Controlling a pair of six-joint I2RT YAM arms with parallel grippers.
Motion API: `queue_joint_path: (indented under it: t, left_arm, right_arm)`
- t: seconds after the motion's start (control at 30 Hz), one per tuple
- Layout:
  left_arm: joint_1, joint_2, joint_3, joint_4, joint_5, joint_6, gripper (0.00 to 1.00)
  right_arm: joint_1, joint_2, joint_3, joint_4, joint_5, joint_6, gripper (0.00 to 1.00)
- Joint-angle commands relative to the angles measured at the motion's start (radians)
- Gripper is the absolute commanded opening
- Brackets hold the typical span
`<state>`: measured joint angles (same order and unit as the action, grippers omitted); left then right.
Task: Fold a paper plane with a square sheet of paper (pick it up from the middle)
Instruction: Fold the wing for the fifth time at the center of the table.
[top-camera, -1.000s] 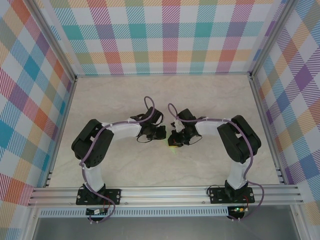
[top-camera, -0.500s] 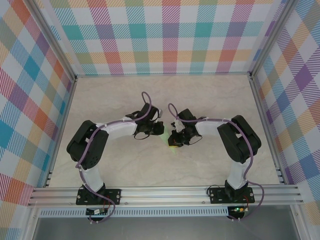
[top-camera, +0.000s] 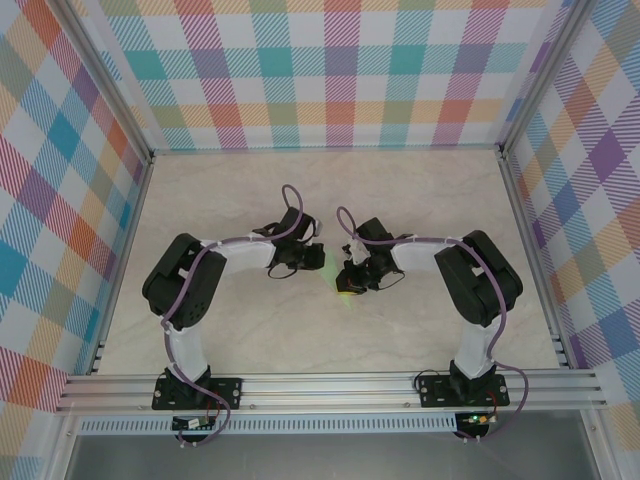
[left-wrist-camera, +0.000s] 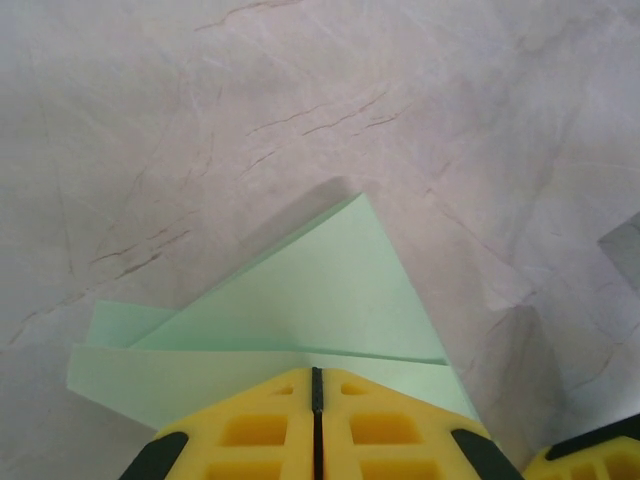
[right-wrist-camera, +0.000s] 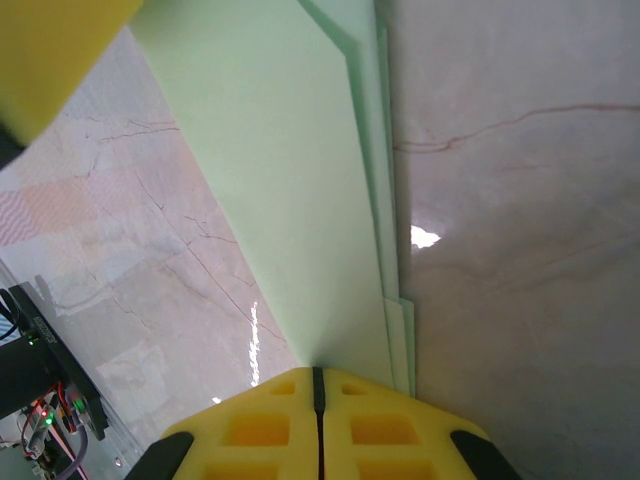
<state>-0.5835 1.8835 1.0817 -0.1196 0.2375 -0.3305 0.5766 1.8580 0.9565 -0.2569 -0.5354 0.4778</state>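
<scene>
Yellow jaws of the left gripper (left-wrist-camera: 316, 372) meet, sliding over the pale green paper plane (left-wrist-camera: 300, 300). The right gripper (right-wrist-camera: 318, 372) pinches its layered edge. The part-folded wedge spans between them over the marble table (left-wrist-camera: 200, 120), probably so its folds cannot spring open.

Black-and-white arms (top-camera: 238, 258) — purple cables (top-camera: 290, 190)
</scene>
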Motion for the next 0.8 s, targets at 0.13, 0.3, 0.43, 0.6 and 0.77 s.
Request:
queue_joint_path:
  t: [0.13,0.3,0.43,0.6,0.77]
  left_arm:
    - [0.019,0.035,-0.016,0.025,-0.007,0.031,0.08]
    - [0.028,0.044,-0.023,0.031,-0.015,0.036,0.08]
    - [0.045,0.045,-0.039,0.048,-0.016,0.036,0.08]
    - [0.074,0.046,-0.068,0.087,0.004,0.027,0.08]
    - [0.095,0.060,-0.081,0.112,0.010,0.015,0.08]
  right_arm:
    - [-0.003,0.062,-0.068,-0.115,0.127,-0.022,0.06]
    - [-0.004,0.059,-0.079,-0.113,0.127,-0.024,0.06]
    - [-0.010,0.057,-0.085,-0.111,0.124,-0.025,0.06]
    - [-0.016,0.058,-0.092,-0.110,0.120,-0.024,0.06]
    - [-0.022,0.061,-0.099,-0.120,0.128,-0.023,0.06]
